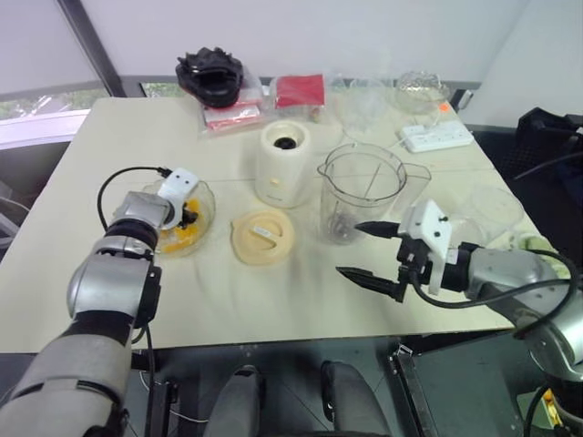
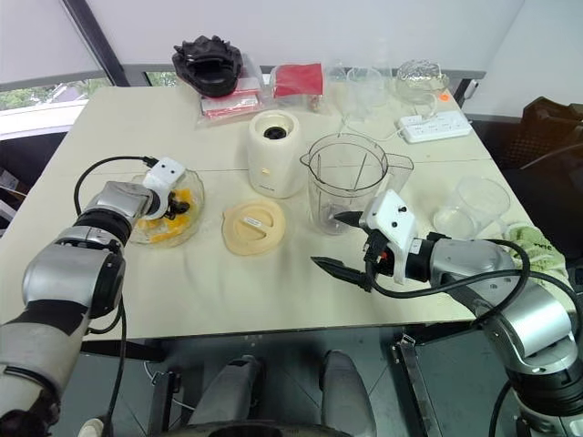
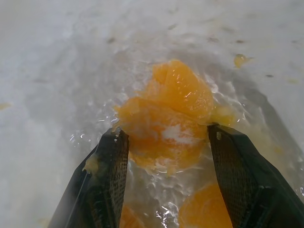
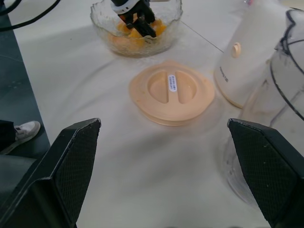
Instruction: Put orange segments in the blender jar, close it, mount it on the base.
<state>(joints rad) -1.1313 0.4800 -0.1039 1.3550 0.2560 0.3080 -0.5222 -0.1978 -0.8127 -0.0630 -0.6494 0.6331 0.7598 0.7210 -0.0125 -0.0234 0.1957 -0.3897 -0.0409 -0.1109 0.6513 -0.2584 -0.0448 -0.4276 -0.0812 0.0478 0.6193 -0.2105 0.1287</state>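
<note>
**Left hand down in the fruit bowl, right hand waiting wide open**

The left hand (image 1: 189, 216) is dipped into the scalloped glass bowl (image 4: 105, 21) near the left edge of the counter (image 1: 82, 191). Its two black fingers (image 3: 108, 166) stand either side of the orange segments (image 3: 166, 118), partly open, with one glossy piece between them; whether they actually press on it I cannot tell (the fruit is wet and the gap looks close).

The right hand (image 1: 369, 250) hovers above the counter's near edge, fingers spread wide, holding nothing.

The blender jar (image 1: 361, 191) stands upright and clear just beyond that hand, with no fruit in it that I can see. The base (image 1: 282, 164) sits just beside the jar, on its left, black socket showing on top. The pale-yellow lid (image 1: 262, 237) lies flat on the counter between the bowl and the jar, in front of the base.
</note>
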